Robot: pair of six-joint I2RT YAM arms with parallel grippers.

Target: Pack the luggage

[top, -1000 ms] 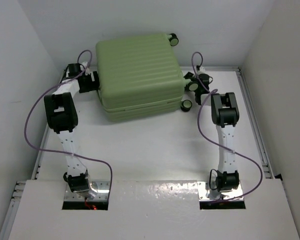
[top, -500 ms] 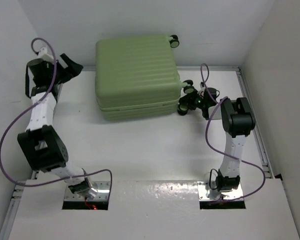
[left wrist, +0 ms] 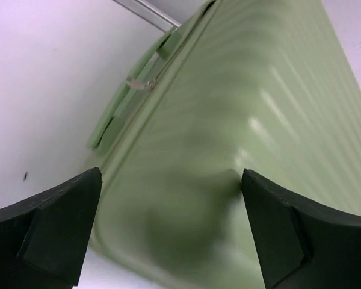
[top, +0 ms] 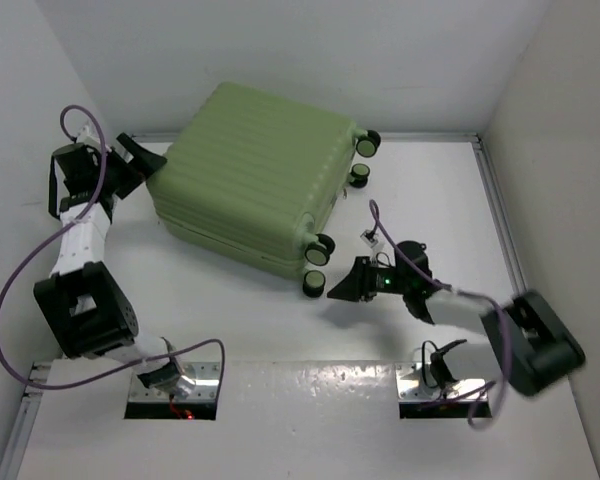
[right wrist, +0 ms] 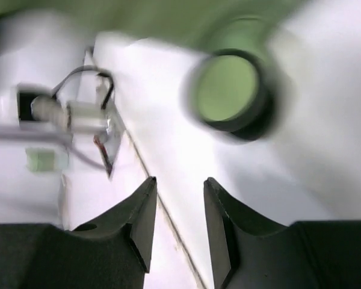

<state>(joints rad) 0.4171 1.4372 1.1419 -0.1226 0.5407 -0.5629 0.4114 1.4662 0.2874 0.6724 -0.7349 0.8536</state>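
**Left jaws.** The left jaws stand fully open and hold nothing. In the left wrist view both black finger pads [left wrist: 54, 229] frame one rounded corner of the large light-green ribbed hard-shell suitcase [top: 250, 175]. The shell fills the space ahead of them. I cannot tell whether either pad touches it. I judge this posture to be for bracing or pushing the corner, since the shell is far too wide to be pinched here.

**Right jaws.** The right jaws are open only to a narrow gap, with nothing between them. They sit low over the white table [top: 280, 330], near the suitcase's near corner but not touching it. One small black wheel with a green hub [right wrist: 231, 96] lies just beyond the fingertips and is blurred in the right wrist view. I judge this arm is placed to work at the wheeled end.

**Container.** The suitcase lies flat on its broad side at the far left-centre of the table, askew to the table edges. Its wheeled end points toward the right arm. The two half-shells are closed along the seam [top: 225, 238], so the interior is hidden and I cannot report any contents. I see no loose items for packing. I judge that opening the shell must come first.
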